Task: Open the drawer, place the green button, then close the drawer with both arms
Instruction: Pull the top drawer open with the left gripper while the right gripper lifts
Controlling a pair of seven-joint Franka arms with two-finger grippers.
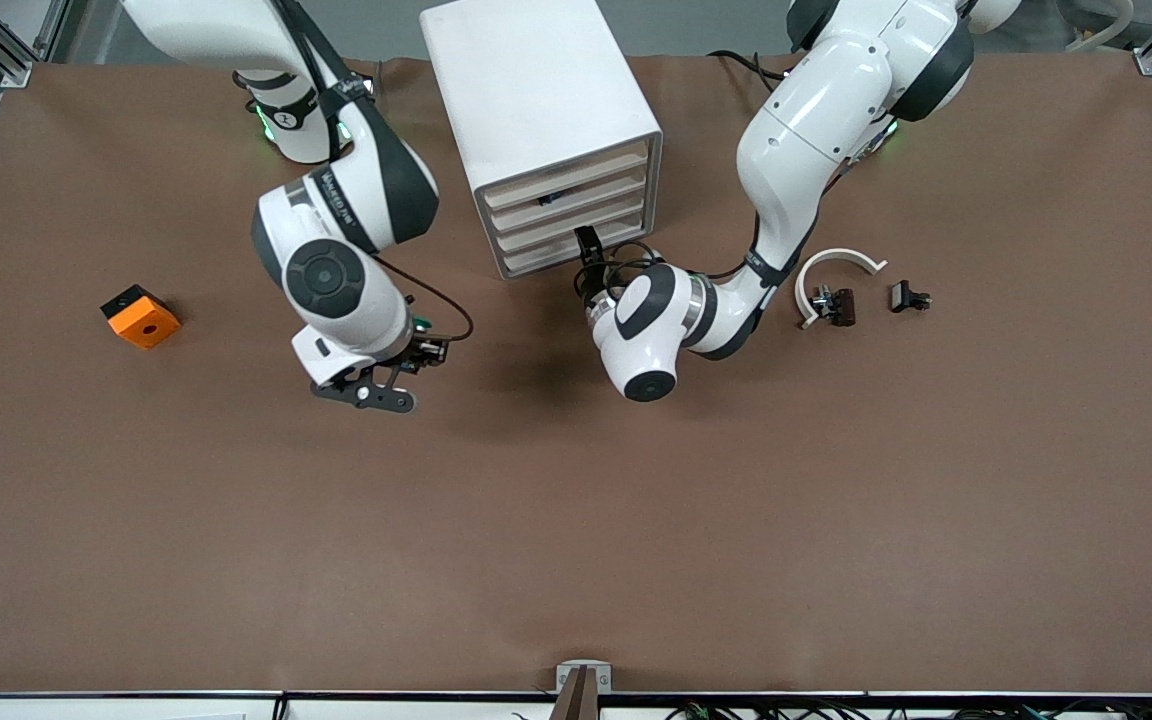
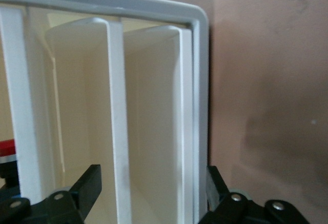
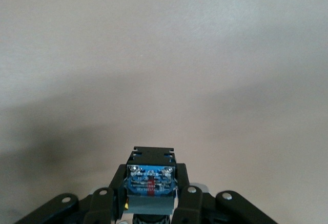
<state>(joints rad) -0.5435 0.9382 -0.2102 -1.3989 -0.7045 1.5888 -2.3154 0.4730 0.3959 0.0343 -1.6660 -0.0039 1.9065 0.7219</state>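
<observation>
Left tool at the drawer front, button held ready

The left tool, spread apart, straddles a drawer lip; it should close squarely and pull straight. The right tool clamps the button above the table.

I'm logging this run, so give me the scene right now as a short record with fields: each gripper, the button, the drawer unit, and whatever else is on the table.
right gripper: over bare table between the orange block and the drawer unit, shut on the button
button: clamped between the right fingers, off the table
left gripper: at the front of the drawer unit, fingers open around a drawer edge
drawer unit: white, four drawers, no drawer visibly pulled out
orange block: toward the right arm's end
white curved strip: toward the left arm's end, two small black parts beside it
</observation>
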